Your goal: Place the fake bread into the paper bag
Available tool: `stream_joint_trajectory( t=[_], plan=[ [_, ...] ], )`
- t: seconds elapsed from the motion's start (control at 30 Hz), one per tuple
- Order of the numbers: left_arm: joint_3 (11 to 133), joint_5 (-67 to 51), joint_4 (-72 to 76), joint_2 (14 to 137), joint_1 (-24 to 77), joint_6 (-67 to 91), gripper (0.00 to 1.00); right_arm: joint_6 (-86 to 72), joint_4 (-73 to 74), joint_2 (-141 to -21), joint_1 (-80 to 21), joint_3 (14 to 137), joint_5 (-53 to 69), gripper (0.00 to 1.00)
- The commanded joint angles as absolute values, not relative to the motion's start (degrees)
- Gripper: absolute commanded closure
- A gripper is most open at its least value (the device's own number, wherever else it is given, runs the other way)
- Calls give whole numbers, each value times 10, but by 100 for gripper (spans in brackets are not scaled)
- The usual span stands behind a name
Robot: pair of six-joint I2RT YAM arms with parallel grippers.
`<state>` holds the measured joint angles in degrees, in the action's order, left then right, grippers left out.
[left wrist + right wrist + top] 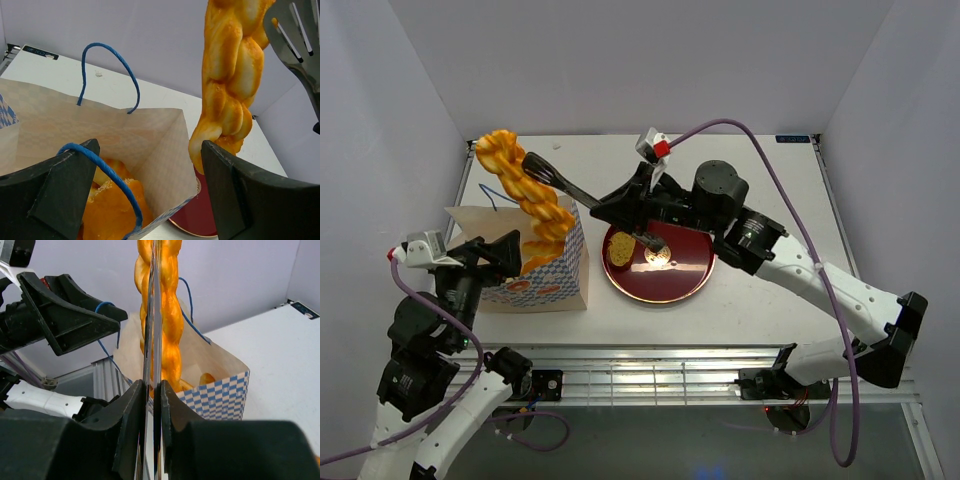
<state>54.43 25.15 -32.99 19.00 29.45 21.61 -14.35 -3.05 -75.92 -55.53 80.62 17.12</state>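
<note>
Maybe the braided bread (525,190), held in the air above the paper bag (555,285), drops onto the counter (760,300) if the tongs (545,170) pinched in the right fingers (131,430) open off to the side; the left fingers (65,195) are wide apart.

Orange-golden bread (525,185), dark tongs (544,170), tan blue-checked bag (548,290), dark red plate (688,276).

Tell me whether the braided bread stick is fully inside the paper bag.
Not in yet: the braided stick is held in the air above the paper bag mouth, gripped by the tongs.
</note>
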Motion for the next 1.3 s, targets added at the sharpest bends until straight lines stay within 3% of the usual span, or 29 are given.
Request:
stream_joint_trajectory(
  t=[0.0,0.5,1.0,1.27],
  plan=[
    [561,260,-333,185,296,205,7,-129,-127,-779,-568,845,192,86],
    [554,268,-319,156,296,185,7,-93,-140,-870,-606,889,196,84],
    [550,266,-323,153,296,188,7,-89,-121,-876,-612,870,193,62],
    [551,266,-323,156,296,190,7,-88,-122,-865,-612,868,193,60]
  ],
)
